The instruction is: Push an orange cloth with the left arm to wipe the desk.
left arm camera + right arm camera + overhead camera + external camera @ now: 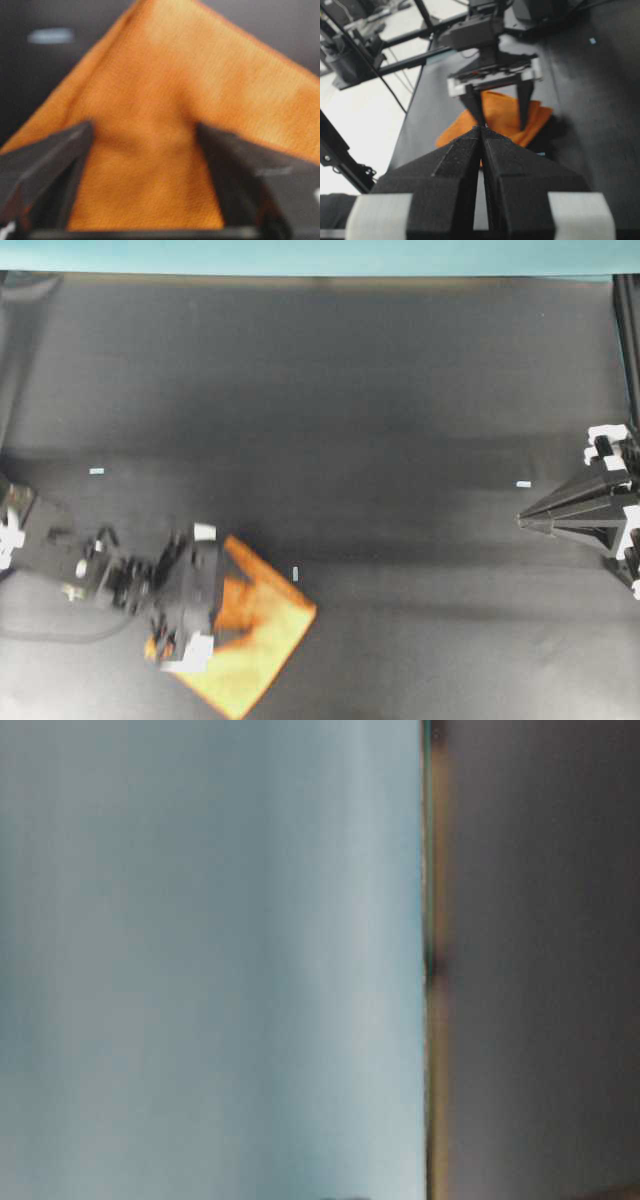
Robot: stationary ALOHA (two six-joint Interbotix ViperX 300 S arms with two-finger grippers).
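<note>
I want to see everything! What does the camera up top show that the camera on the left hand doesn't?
Only the top camera shows the whole desk and the parked right arm's shut fingers. Only the left wrist camera shows the fuzzy weave up close between the open left fingers. Both show the orange cloth under the left gripper.

I am seeing the orange cloth [165, 125] looking finely woven and fuzzy, the bench [330, 390] looking matt black and smooth.
</note>
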